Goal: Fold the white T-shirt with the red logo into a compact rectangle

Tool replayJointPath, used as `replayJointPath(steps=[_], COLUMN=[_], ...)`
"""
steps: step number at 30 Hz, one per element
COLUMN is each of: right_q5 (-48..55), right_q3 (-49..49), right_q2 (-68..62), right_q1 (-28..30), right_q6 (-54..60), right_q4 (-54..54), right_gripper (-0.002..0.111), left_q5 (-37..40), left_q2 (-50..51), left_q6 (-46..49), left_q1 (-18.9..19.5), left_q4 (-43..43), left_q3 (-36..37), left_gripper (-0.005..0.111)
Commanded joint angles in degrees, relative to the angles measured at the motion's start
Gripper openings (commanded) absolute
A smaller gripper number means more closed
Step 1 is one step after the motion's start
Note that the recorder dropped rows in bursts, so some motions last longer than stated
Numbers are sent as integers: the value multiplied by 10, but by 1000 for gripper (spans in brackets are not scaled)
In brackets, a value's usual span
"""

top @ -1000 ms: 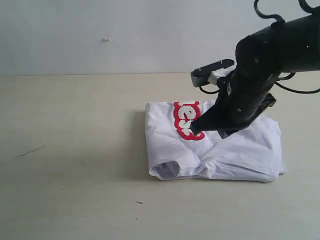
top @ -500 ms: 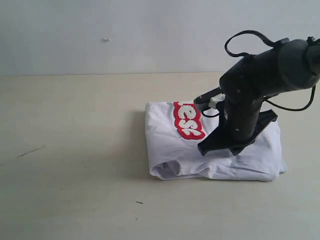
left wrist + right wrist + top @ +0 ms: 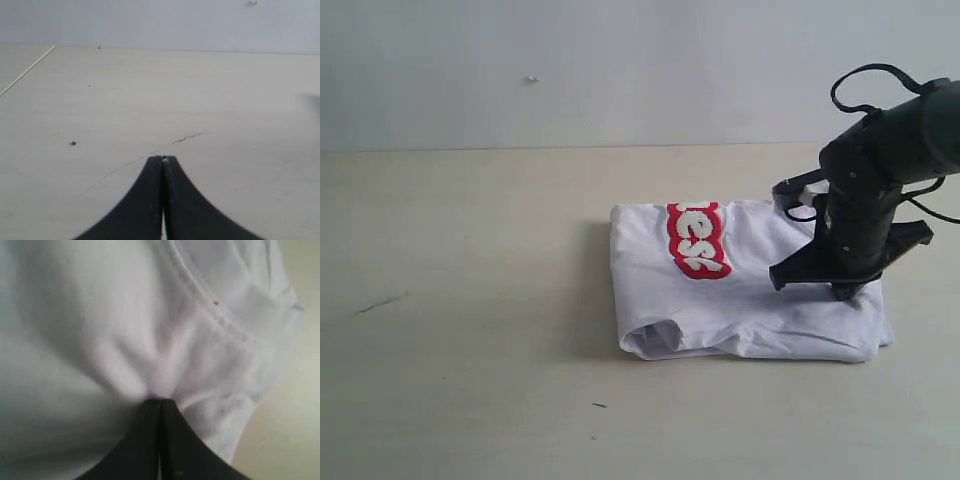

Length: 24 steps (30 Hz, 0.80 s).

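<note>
L gripper (image 3: pixel 162 159): jaws shut, empty, parked over bare table (image 3: pixel 470 300), prob. to keep clear. The white T-shirt (image 3: pixel 655 275) lies folded mid-table, red logo (image 3: pixel 697 238) up. R gripper (image 3: pixel 845 292), jaws together, holds nothing I can see and presses the shirt's far-right part, prob. flattening it.

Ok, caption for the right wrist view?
Right tool, jaws together, tip against puckered fabric of the white T-shirt.

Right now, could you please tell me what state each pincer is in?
Left pincer: closed, holding nothing.
Right pincer: closed, tips pressed into the white cotton T-shirt; no cloth visibly gripped.
</note>
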State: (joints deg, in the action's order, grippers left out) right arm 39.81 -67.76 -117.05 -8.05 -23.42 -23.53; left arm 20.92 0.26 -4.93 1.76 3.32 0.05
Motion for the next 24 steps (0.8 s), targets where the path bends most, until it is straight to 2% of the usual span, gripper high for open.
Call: replayJointPath(steps=[1, 5, 7, 10, 15, 21, 24], right_q5=[0, -31, -89, -113, -113, -92, -79], right_q3=[-19, -52, -53, -53, -60, -134, -159], right_q2=[2, 39, 42, 15, -38, -89, -99], right_q1=[3, -10, -33, -61, -103, -159, -180], right_q6=[0, 66, 100, 118, 140, 161, 169], right_q4=[0, 86, 126, 171, 210, 282, 282], right_gripper=[0, 0, 0, 0, 0, 0, 0], left_q5=[-7, -7, -7, -7, -7, -7, -7], left_q2=[-3, -3, -3, -3, -3, -3, -3], left_q6=[2, 2, 2, 2, 2, 2, 2], left_q1=[2, 2, 2, 2, 2, 2, 2], left_q4=[-1, -1, -1, -1, -1, -1, -1], left_q3=[0, 0, 0, 0, 0, 0, 0], left_gripper=[0, 0, 0, 0, 0, 0, 0])
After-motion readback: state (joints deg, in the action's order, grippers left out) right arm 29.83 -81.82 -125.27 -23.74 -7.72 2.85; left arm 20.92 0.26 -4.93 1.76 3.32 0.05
